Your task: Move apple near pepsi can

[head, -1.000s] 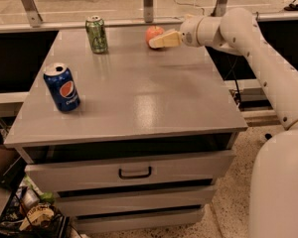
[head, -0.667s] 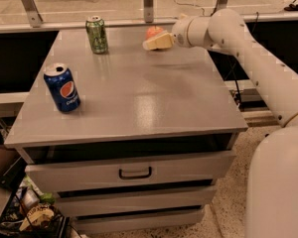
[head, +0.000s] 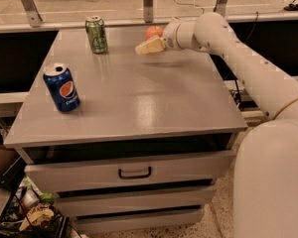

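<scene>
The orange-red apple (head: 153, 31) sits at the far edge of the grey table (head: 139, 103), right of centre. My gripper (head: 146, 47) reaches in from the right on the white arm and hangs just in front of the apple and slightly to its left, partly covering its lower side. I cannot tell whether it touches the apple. The blue pepsi can (head: 62, 88) stands upright near the table's left edge, well to the left of the apple and nearer the front.
A green soda can (head: 97, 33) stands upright at the far left of the table. Drawers with a dark handle (head: 134, 172) are below the tabletop. Clutter (head: 30, 217) lies on the floor at the lower left. A metal rail runs behind the table.
My gripper has moved left and slightly nearer along the far edge, passing in front of the apple. The apple and both cans have stayed put.
</scene>
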`<state>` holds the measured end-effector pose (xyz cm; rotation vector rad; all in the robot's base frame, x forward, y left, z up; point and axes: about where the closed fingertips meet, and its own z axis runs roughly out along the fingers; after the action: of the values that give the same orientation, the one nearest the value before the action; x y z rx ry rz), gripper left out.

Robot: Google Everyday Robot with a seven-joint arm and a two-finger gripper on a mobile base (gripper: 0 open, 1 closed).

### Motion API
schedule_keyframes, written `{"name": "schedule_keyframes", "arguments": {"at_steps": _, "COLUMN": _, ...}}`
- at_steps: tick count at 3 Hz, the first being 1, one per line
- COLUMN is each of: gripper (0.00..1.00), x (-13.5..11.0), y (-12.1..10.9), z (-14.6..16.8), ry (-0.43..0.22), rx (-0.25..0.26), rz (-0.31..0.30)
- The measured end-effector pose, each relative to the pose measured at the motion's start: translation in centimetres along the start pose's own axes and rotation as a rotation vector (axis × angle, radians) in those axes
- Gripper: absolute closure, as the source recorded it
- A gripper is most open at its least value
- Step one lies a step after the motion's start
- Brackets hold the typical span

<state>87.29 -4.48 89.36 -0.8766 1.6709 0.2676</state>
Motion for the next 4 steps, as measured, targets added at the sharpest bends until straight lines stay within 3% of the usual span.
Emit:
{"name": "schedule_keyframes", "arguments": {"at_steps": 2, "gripper": 0.0, "x": 1.14, "y": -1.06, "z": 0.15, "ry": -0.005, "rx": -0.123, "rz": 0.137}}
{"name": "schedule_keyframes", "arguments": {"at_steps": 4, "gripper": 0.41, "x": 0.5, "y": -0.84, "z": -0.06, "ry": -0.02, "rx": -0.202, "rz": 0.163}}
